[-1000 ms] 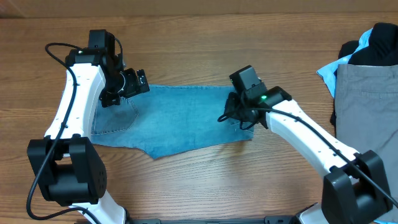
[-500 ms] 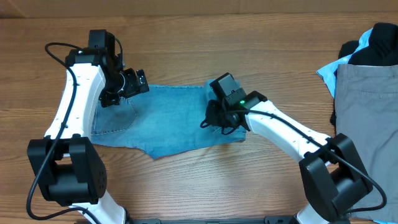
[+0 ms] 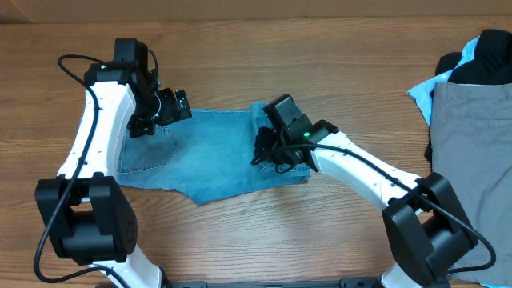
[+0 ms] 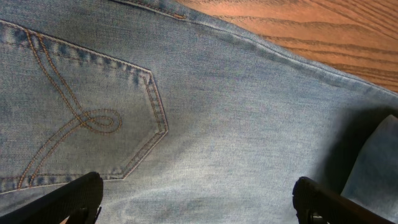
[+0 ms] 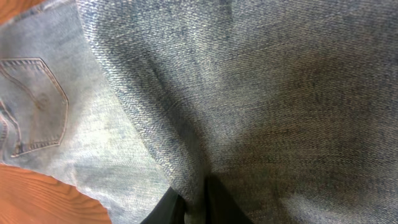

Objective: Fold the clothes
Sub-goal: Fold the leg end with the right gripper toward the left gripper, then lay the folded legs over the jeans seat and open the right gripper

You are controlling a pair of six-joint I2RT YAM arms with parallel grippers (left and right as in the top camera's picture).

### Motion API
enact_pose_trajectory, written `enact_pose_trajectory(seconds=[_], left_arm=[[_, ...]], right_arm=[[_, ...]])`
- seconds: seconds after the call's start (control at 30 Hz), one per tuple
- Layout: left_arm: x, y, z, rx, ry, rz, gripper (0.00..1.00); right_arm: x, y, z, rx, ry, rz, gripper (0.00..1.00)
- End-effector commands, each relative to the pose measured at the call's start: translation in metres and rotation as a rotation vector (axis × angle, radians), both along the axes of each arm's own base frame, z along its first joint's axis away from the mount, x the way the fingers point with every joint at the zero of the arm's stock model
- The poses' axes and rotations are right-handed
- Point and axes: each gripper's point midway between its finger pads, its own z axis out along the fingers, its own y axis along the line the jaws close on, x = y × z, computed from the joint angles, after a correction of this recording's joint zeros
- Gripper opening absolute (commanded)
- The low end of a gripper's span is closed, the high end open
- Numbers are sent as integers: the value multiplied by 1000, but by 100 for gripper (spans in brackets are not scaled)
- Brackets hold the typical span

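Note:
The light-blue denim jeans [image 3: 208,156] lie flat on the wooden table. My right gripper [image 3: 268,152] is shut on the jeans' right end, which it holds folded over leftward above the middle of the garment. In the right wrist view its fingers [image 5: 214,205] pinch a denim fold [image 5: 249,93], with a back pocket [image 5: 31,102] at the left. My left gripper [image 3: 164,108] is open and hovers over the jeans' upper left part, near the stitched back pocket [image 4: 74,112]. Its fingertips [image 4: 78,196] are spread wide above the cloth.
A pile of other garments sits at the right edge: grey trousers [image 3: 472,144], a black piece [image 3: 484,60] and a pale-blue piece [image 3: 420,96]. Bare wooden table [image 3: 320,64] surrounds the jeans.
My right gripper has dragged the jeans' right end leftward, folding it over the middle. The left arm has not moved.

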Motion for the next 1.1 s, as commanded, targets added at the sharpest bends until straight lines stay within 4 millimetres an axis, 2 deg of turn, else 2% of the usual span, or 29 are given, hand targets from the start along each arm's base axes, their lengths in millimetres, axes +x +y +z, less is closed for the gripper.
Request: enact_pose_trajectory(seconds=[0.0,0.17,0.23,0.27,0.3,0.47,0.53,0.63,0.67,0.77,0.87,0.97,1.07], left_arm=[[-2,0,8,14,-18,-2,100],[-2,0,8,13,-18,-2,100],[-3,0,8,13,-15,-2,100],[-3,0,8,14,-13,-2,100],[-4,0,8,14,-11,-2,100],[-5,0,7,14,-6,-2,100],[-5,0,7,14,-6,-2,100],[-6,0,7,14,-4,-2,100],[-6,0,7,14,-4,-2,100],[-5,0,7,14,-7,-2,100],[-5,0,8,14,-8,-2,100],[-5,0,8,14,-8,-2,100],[-5,0,8,13,-7,-2,100]], right_arm=[[4,16,11,49,-15,3,12],[-1,34,16,81,-35,18,10],[-3,38,17,84,-37,22,20],[-4,39,17,84,-37,25,29],[-5,39,16,83,-35,25,32],[-4,34,16,74,-29,23,41],[3,29,23,63,-51,41,45],[20,9,36,35,-73,41,50],[27,3,40,31,-85,46,49],[43,-9,48,72,-116,63,28],[50,-7,54,164,-110,87,11],[50,8,58,263,-110,154,5],[50,24,49,335,-96,203,4]])
